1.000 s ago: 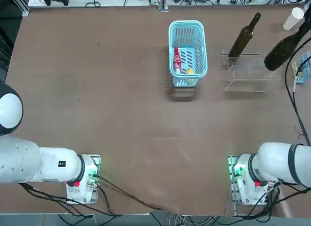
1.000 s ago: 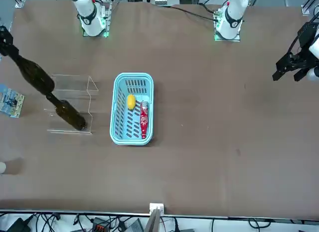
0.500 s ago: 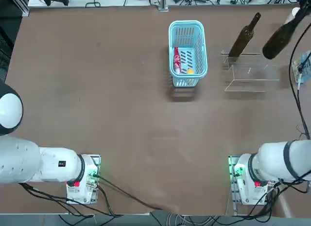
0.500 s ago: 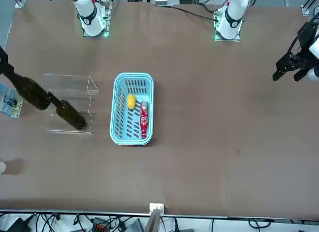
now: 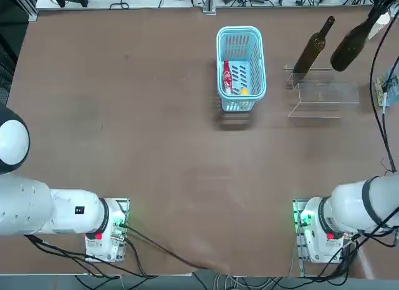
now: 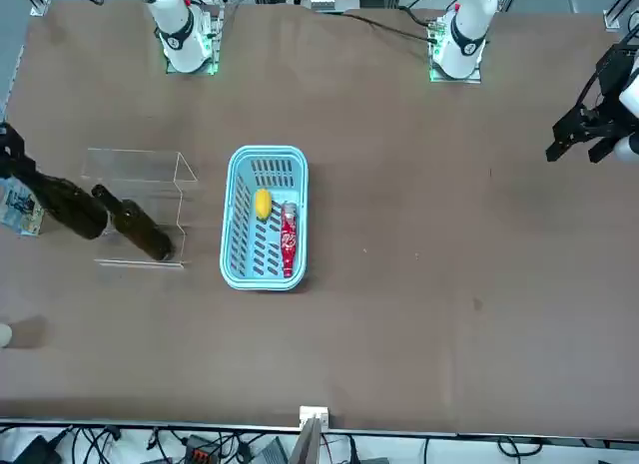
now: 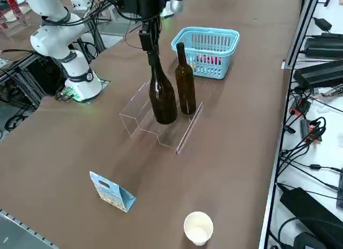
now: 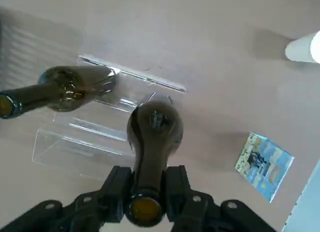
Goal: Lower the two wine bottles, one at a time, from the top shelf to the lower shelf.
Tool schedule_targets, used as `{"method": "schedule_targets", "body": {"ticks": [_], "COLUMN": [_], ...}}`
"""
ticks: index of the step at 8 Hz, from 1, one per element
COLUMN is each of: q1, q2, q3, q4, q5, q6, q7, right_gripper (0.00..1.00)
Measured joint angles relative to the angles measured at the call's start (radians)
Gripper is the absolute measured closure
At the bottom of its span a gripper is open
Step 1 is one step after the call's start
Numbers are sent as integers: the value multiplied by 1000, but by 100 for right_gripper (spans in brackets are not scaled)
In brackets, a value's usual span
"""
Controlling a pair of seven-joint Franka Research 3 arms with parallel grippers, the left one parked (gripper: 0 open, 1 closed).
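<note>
My right gripper (image 7: 146,37) is shut on the neck of one dark wine bottle (image 7: 162,99), which hangs nearly upright over the transparent acrylic stand (image 7: 136,112). Its base is low over the stand's middle step; I cannot tell whether it touches. The wrist view shows the fingers (image 8: 117,189) clamped on either side of the neck just below the mouth. The other wine bottle (image 7: 185,83) stands upright close beside it, on the tier farther from my base, which looks like the lower shelf. From overhead the held bottle (image 5: 348,45) is to the right of the standing bottle (image 5: 310,53).
A light-blue basket (image 5: 240,65) holding a red bottle and a yellow item sits left of the stand. A paper cup (image 7: 198,227) and a small picture card (image 7: 111,191) stand near the table's right edge. Cables run along that side.
My right gripper has carried the held bottle away from my base and lower, from over the stand's near side to just beside the standing bottle. The standing bottle has not moved.
</note>
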Motion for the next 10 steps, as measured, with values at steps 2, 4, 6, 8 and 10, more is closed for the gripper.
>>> {"method": "schedule_targets", "body": {"ticks": [2, 4, 6, 8, 10], "q1": [2, 1, -2, -5, -5], "q2": [19, 30, 41, 50, 63], "q3": [0, 0, -5, -10, -10], "q4": [3, 4, 6, 9, 10], "q5": [0, 2, 23, 39, 41], "q6": [0, 0, 6, 24, 46], "q7": [-23, -55, -104, -131, -142], "right_gripper": [60, 60, 60, 60, 60]}}
